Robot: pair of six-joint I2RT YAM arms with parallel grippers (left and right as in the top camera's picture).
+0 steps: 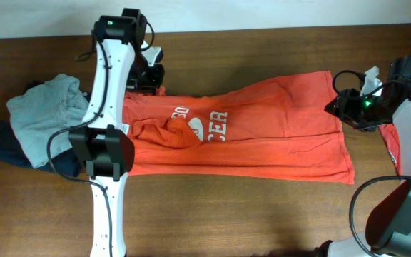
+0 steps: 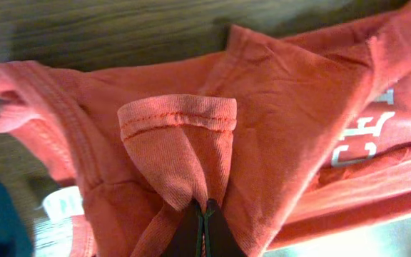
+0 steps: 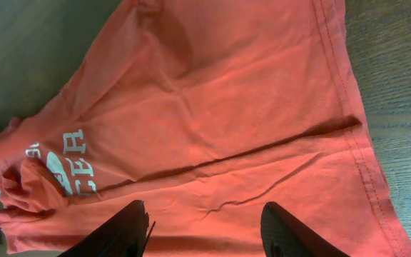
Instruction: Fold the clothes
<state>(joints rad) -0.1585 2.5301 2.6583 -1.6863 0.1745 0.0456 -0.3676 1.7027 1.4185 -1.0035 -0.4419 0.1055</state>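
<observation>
Left gripper (image 2: 204,230): clenched on the sleeve (image 2: 180,135) of the orange T-shirt (image 1: 277,135), which lies lengthwise across the table (image 1: 212,214). Right gripper (image 3: 204,221): released, hovering near the hem end. Recommendation: carry the sleeve inward low, lay it flat, and avoid dragging the body.

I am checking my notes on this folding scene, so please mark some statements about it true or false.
1. The left gripper is shut on the orange T-shirt. True.
2. The right gripper grips the shirt. False: it is open over the cloth and holds nothing.
3. The pale grey-blue garment lies on top of the orange T-shirt. False: it lies beside it, on a dark navy garment.
4. The white lettering faces up. True.
</observation>
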